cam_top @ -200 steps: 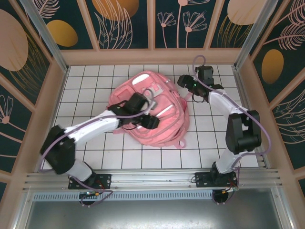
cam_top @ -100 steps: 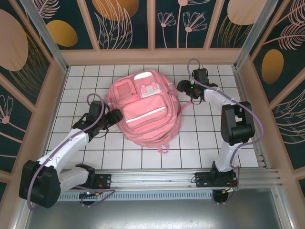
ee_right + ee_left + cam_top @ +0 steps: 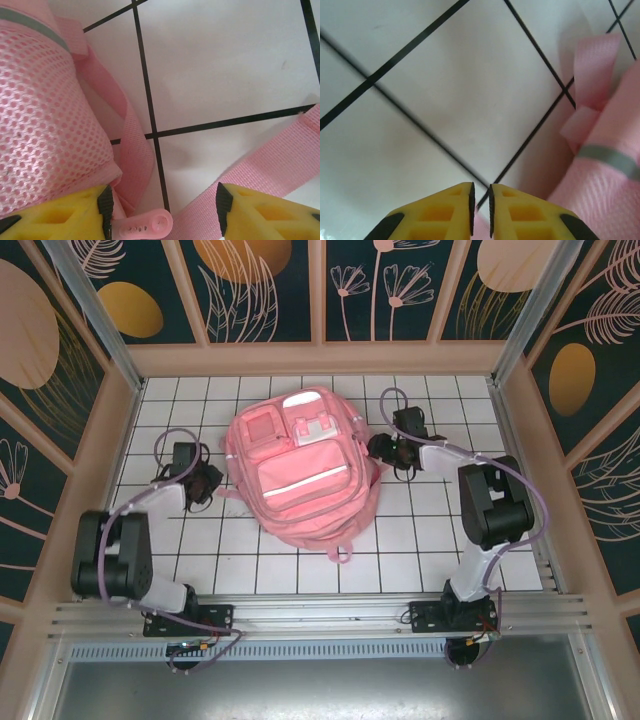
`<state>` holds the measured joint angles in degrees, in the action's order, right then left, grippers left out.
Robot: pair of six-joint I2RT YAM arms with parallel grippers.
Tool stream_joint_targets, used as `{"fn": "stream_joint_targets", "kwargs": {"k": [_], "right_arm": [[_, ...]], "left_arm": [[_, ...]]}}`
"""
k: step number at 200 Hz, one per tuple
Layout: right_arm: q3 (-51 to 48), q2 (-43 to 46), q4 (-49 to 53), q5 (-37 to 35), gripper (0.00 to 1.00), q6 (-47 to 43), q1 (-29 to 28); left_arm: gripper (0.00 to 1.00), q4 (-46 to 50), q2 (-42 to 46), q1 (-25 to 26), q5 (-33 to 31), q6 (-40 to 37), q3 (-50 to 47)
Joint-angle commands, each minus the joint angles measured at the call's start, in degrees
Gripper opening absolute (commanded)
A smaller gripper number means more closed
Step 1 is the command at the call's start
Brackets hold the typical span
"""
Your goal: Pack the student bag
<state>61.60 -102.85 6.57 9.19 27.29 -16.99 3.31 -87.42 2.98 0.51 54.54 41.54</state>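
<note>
Large pink fabric backpack (image 3: 300, 480) lies lengthwise far-to-near; right gripper (image 3: 379, 448), fingers apart, sits nearer at its right flank; left gripper (image 3: 210, 487), fingers together, just beside its left.

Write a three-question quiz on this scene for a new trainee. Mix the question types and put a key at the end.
1. True or false: the fingers of the left tool stand wide apart.
2. Where is the student bag? A: lying flat on the tiled table between the two arms. B: propped against the back wall. C: lifted clear of the table by the right arm.
3. Fill in the missing word: the right tool is open, with a loose pink ____ of the bag running under its fingers.

Key: 1 false; 2 A; 3 strap.
</note>
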Motion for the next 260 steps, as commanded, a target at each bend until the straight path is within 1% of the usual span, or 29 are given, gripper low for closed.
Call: {"fn": "stream_joint_targets", "kwargs": {"k": [1,30,44,57,78,88,101,112,120,141,161,180,190,198,213,223,229,238,239,248,260], "right_arm": [[-3.0,3.0,0.1,0.1,0.59,-1.1,-1.6],[-6.5,5.9,-0.9,0.2,0.58,-0.5,-3.8],[-8.8,7.9,-2.3,0.6,0.58,0.6,-5.6],[-11.6,10.2,-5.5,1.9,0.58,2.1,-8.0],[-15.8,13.6,-8.8,1.0,0.58,5.1,-12.9],[-17.8,15.2,-9.9,0.2,0.57,7.0,-15.2],[-20.3,17.4,-11.7,0.2,0.57,8.6,-18.3],[-22.0,19.3,-12.0,-1.5,0.58,9.8,-20.7],[-23.0,20.9,-11.6,-3.1,0.58,10.6,-21.7],[-25.8,25.3,-10.7,-3.7,0.58,12.2,-22.3],[-27.0,29.1,-8.3,-3.6,0.57,11.2,-22.7],[-26.4,32.6,-3.9,-5.3,0.55,10.0,-23.6],[-25.4,34.8,-0.8,-7.3,0.55,9.4,-23.7],[-24.1,36.2,1.9,-9.5,0.55,8.9,-23.3],[-21.2,37.4,5.5,-10.7,0.56,8.1,-21.1],[-19.5,37.3,6.5,-10.3,0.61,7.8,-18.6],[-18.2,36.8,7.1,-7.8,0.64,8.0,-16.3],[-16.3,35.7,8.0,-6.5,0.68,8.4,-14.7],[-16.1,35.5,8.1,-6.5,0.68,8.5,-13.8],[-13.3,33.5,10.3,-8.0,0.7,9.3,-11.4],[-8.6,29.8,13.7,-10.7,0.71,10.2,-10.1]], "left_arm": [[0.18,-4.3,-7.8,-0.2,0.0,0.4,6.7],[0.19,-5.8,-19.3,0.0,8.6,-1.2,15.7],[0.21,-6.3,-22.6,0.9,10.3,-3.6,20.7],[0.25,-3.4,-26.7,3.4,10.7,-8.8,29.1],[0.35,3.7,-35.3,7.5,15.7,-14.1,45.3],[0.4,5.5,-37.2,8.4,15.1,-15.8,50.2],[0.5,6.1,-37.4,8.7,12.8,-17.6,53.2],[0.56,8.4,-36.8,8.6,9.5,-20.0,55.2],[0.58,9.9,-35.8,8.6,6.7,-21.0,55.6],[0.59,9.8,-29.9,8.1,1.7,-21.7,51.7],[0.58,9.3,-22.9,7.9,-2.0,-21.8,46.5],[0.53,8.4,-15.1,8.0,-0.5,-21.1,40.6],[0.51,7.3,-11.3,8.6,1.4,-20.3,36.5],[0.5,6.0,-6.4,9.4,2.7,-19.4,32.6],[0.5,3.5,0.2,11.5,5.6,-16.2,25.3],[0.5,1.0,4.7,13.5,6.8,-13.9,19.8],[0.5,-0.3,7.2,15.5,7.1,-12.9,16.8],[0.49,-1.2,10.4,18.1,6.8,-11.4,12.6],[0.49,-1.2,10.8,18.4,6.8,-11.2,12.1],[0.48,-1.5,13.3,20.5,6.3,-9.6,8.5],[0.47,-1.6,17.6,22.2,5.8,-7.1,3.0]]}}
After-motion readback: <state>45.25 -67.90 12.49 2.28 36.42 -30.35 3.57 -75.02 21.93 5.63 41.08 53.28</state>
